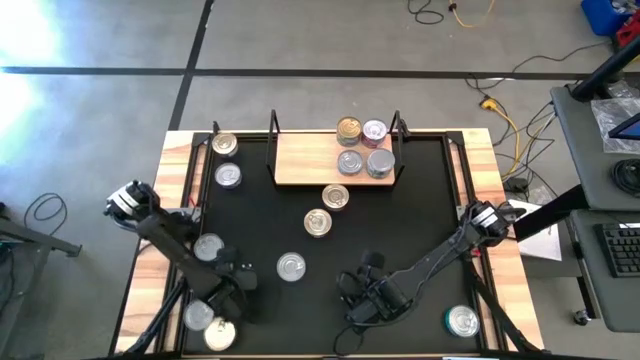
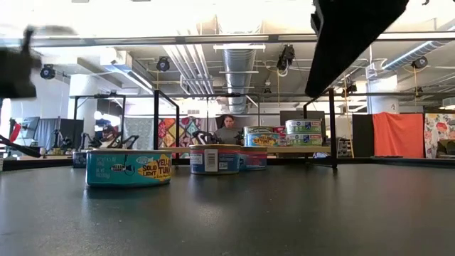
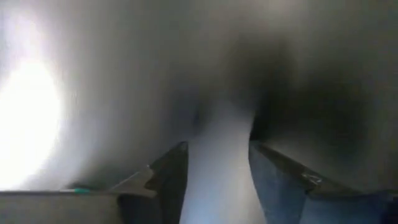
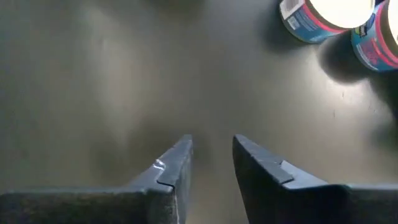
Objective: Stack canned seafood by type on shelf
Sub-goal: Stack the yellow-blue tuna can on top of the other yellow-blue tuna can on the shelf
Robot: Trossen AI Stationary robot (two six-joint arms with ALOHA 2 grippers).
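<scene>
Several tins (image 1: 364,146) grouped on the shelf (image 1: 305,160), others scattered across the table (image 1: 420,210); left gripper (image 3: 217,180) and right gripper (image 4: 211,165) hover low, jaws slightly parted, holding nothing.

Right tool (image 4: 211,163) parted above dark table (image 4: 112,81), two tins (image 4: 326,18) beyond

Bright overhead glare, L wrist blurred

The shelf (image 1: 335,160), bearing several tins (image 1: 362,146), lies well beyond both end effectors; one tin (image 1: 291,266) sits between left end effector (image 1: 243,281) and right end effector (image 1: 366,266).
</scene>
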